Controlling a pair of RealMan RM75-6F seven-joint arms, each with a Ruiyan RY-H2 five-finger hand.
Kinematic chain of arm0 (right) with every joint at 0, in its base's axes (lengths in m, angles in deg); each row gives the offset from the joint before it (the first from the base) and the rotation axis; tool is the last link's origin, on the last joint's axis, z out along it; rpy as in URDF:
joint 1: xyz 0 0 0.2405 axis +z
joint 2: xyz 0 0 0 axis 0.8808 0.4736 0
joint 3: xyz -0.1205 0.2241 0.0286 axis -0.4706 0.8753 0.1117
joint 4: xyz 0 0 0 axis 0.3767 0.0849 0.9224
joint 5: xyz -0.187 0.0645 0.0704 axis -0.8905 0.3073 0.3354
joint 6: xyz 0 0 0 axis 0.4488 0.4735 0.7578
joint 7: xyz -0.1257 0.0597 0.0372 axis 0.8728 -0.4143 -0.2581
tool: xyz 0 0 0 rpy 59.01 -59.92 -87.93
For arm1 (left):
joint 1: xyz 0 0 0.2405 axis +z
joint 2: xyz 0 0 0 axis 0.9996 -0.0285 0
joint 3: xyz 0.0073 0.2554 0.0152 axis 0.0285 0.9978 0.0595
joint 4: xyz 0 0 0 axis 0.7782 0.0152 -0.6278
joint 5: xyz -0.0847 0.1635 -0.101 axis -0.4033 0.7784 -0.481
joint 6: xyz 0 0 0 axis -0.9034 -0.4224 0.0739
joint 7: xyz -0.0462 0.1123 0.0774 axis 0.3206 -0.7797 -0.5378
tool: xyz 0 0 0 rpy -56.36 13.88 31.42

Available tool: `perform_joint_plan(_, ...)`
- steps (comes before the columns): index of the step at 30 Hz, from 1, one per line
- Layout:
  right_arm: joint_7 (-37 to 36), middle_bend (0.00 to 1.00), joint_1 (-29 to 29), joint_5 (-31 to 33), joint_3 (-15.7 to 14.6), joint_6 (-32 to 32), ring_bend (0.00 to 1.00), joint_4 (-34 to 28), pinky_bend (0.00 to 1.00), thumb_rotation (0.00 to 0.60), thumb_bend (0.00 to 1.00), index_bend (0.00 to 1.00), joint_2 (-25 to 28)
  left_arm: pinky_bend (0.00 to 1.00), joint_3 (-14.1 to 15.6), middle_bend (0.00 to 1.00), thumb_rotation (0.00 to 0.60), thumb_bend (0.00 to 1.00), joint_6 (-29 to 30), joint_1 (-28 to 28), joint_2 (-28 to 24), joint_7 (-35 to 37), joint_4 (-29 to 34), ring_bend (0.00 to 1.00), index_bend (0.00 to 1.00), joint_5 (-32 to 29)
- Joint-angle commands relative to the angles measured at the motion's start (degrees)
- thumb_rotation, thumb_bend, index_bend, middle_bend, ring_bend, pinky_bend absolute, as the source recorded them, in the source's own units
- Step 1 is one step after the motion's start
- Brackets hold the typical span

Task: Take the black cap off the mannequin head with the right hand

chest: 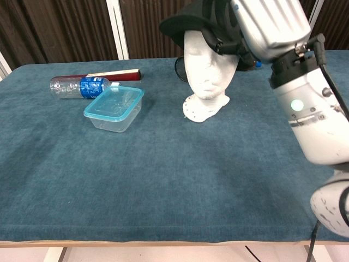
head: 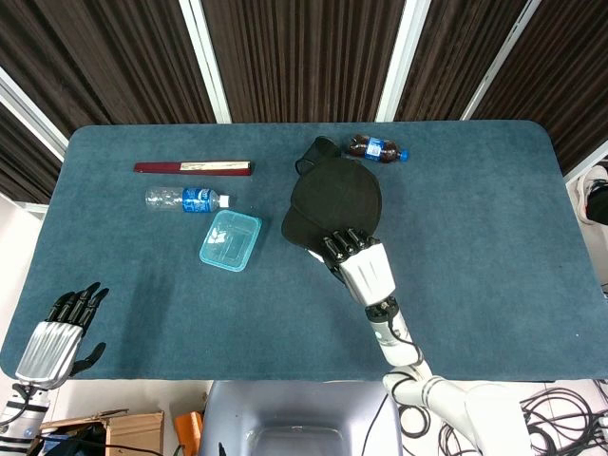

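Table (head: 494, 266): rectangular top with rounded corners, covered in teal-blue cloth of short, felt-like nap; it fills most of both views.
Right arm (chest: 313, 120): glossy white shell with a small green light, rising at the right of the chest view.
Mannequin head (chest: 206, 68): matte white, foam-like, face with moulded features, flared neck base resting on the cloth near the table's middle.
Black cap (head: 334, 201): dark fabric, rounded crown with a stiff brim; it sits at the top of the mannequin head, the brim (chest: 182, 24) jutting out to the left in the chest view, face bare beneath it.
Right hand (head: 353, 262): silver back, black jointed fingers (chest: 221, 38); the fingers curl over the cap's edge at the side of the head and grip it.
Left hand (head: 59, 332): silver back, black fingers, at the near left corner of the table in the head view; fingers spread apart, holding nothing.
Food container (chest: 114, 107): translucent light-blue plastic, rounded rectangle with a lid, left of the mannequin head.
Water bottle (chest: 79, 86): clear plastic, blue label, lying on its side just behind the container.
Flat case (head: 193, 168): long, thin, dark red with a pale face, lying behind the water bottle.
Cola bottle (head: 376, 149): small, dark contents, blue label, lying on its side behind the cap.
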Motion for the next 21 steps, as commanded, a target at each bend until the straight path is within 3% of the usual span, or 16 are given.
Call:
perform_joint_plan(1, 0.9, 0.72, 2.6, 0.1, 0.8, 1.2, 0.64, 3.1, 0.92, 0.6, 0.42, 1.0, -0.1, 0.14, 0.0, 0.05, 0.6, 0.32, 0.0, 0.0, 0.0, 0.1, 0.0, 0.12, 0.0, 0.0)
perform_joint_plan(8, 2.8, 0.73, 6.0, 2.0, 1.8, 1.2, 0.65, 6.2, 0.93, 0.6, 0.42, 1.0, 1.1, 0.14, 0.0, 0.05, 0.6, 0.32, 0.2, 0.1, -0.1, 0.3, 0.0, 0.12, 0.0, 0.1)
perform_joint_plan(21, 4.6, 0.74, 6.7, 5.3, 1.6, 2.3, 0.65, 9.4, 0.94, 0.6, 0.42, 1.0, 5.0, 0.14, 0.0, 0.05, 0.6, 0.32, 0.4, 0.2, 0.0, 0.4, -0.1, 0.12, 0.0, 0.2)
